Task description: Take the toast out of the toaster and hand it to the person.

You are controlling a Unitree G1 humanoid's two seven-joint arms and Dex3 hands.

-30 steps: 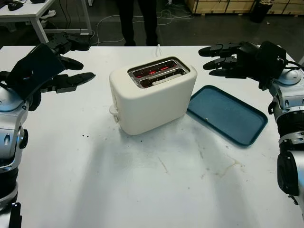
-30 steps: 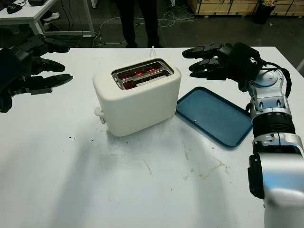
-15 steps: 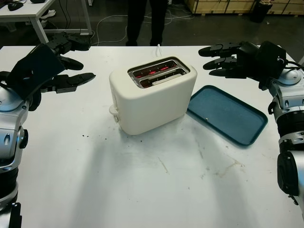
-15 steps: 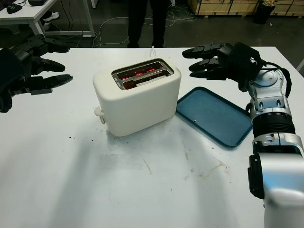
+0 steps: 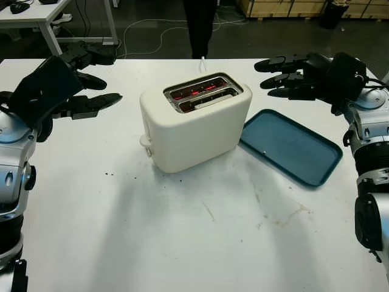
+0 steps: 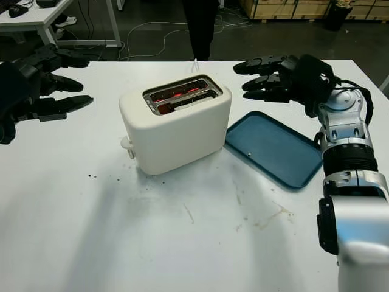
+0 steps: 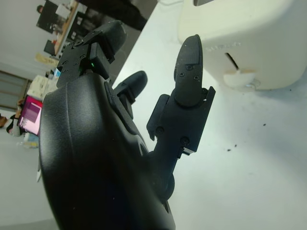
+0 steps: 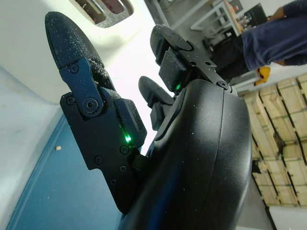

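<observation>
Hands first, left to right. Your left hand (image 5: 67, 91) hangs open above the table (image 5: 182, 231), off to the left of the toaster (image 5: 194, 125), fingers stretched toward it and holding nothing. It's well apart from the toaster body, so I read it as a waiting pose, not a reach.

The toaster sits mid-table, turned at an angle, lever knob (image 5: 144, 142) on the end facing your left side. The farther slot glows red (elements look to be on). The toast (image 5: 205, 101) shows as a pale edge in the nearer slot, sunk low, not popped up. That's probably why both hands stand off: nothing sticks out to pinch, and the slots look hot.

A blue tray (image 5: 290, 146) lies flat, just beside the toaster's right end, with nothing on it but a small speck.

Your right hand (image 5: 298, 76) is open too, raised above the far edge of the tray, fingers pointed at the toaster top, holding nothing. It's the closer one to the slots, so likely your pick hand.

A person (image 5: 200, 27) stands past the far table edge, behind the toaster, a short handover reach.
</observation>
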